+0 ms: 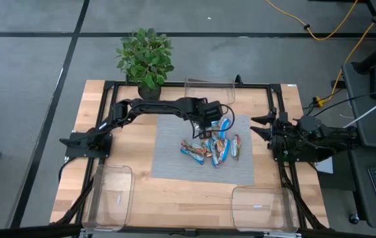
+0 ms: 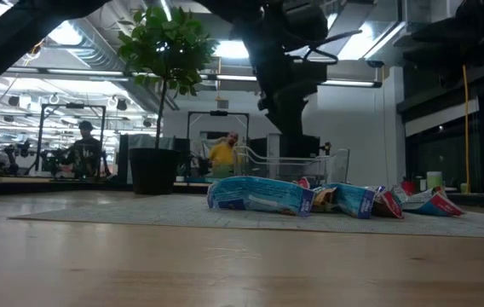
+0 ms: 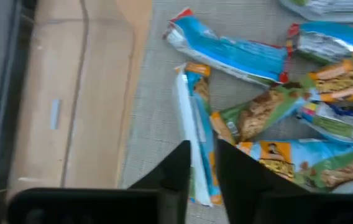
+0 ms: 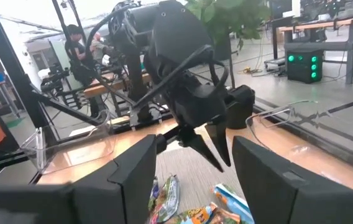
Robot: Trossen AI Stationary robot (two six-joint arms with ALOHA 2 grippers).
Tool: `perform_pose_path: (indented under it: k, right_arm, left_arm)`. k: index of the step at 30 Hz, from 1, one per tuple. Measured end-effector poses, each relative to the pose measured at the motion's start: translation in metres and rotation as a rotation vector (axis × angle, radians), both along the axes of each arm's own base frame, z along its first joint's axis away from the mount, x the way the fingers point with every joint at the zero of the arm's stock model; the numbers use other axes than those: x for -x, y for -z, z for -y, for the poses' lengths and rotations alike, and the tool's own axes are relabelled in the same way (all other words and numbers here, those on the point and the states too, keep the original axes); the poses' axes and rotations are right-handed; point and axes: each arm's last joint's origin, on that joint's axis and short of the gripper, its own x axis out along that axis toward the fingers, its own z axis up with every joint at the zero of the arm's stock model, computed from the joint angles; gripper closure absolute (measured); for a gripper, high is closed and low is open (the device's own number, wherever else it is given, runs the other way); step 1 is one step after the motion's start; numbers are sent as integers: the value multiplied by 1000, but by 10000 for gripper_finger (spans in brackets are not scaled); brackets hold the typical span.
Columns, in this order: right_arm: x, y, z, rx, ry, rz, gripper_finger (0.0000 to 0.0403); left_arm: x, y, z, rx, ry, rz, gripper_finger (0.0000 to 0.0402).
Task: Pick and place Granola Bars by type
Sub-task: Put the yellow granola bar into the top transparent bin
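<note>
there, a blue granola bar [image 3: 196,134] runs lengthwise between the left pincer [image 3: 202,163] fingers.

A robotics lab or workshop is shown: a pale wooden table [image 1: 75,165] framed in black metal rails is set on grey concrete floor, with exposed ceiling lights, further workbenches [image 4: 307,25] and seated people [image 2: 84,149] seen behind.
</note>
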Motion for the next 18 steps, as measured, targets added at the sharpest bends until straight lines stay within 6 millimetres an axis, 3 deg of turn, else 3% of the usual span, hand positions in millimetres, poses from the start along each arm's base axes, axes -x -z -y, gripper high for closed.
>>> perform_pose_path:
  k: [9,18]
  right_arm:
    - [0,3,0,0,-2,-26,189]
    - [0,3,-1,-3,-19,-27,189]
  left_arm:
    - [-7,28,8,11,24,-72,205]
    - [-12,58,8,7,23,-145,193]
